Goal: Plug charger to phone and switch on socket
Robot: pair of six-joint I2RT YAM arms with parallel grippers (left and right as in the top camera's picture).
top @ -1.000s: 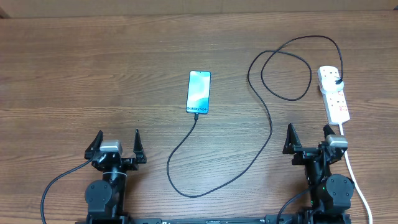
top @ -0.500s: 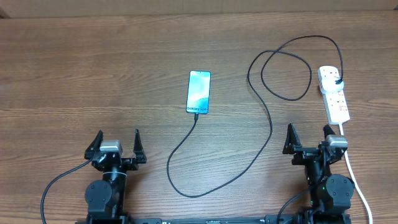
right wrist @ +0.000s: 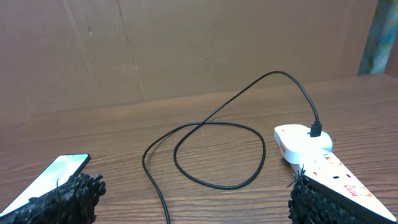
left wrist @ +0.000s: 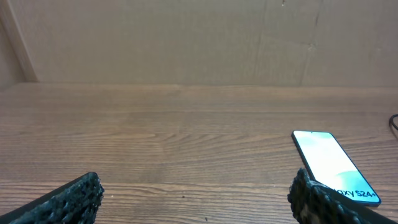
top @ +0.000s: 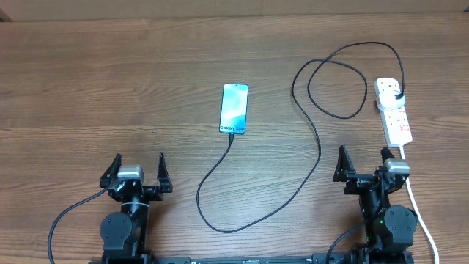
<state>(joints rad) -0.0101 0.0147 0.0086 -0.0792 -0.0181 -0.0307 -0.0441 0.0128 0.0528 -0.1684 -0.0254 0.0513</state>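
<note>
At the lower left of the overhead view, the left claw [top: 139,157] stood spread wide and empty over the wooden worktop [top: 88,88]. Near the centre lay the phone [top: 234,108], screen lit, with the charger [top: 319,150] running from its lower edge in loops to the socket [top: 394,111] at the upper right, black plug seated there. Just below the socket, the right claw [top: 363,152] stood equally spread, holding nothing.

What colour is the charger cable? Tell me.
Black. The charger shows best in the overhead view, against the brown wood.
</note>
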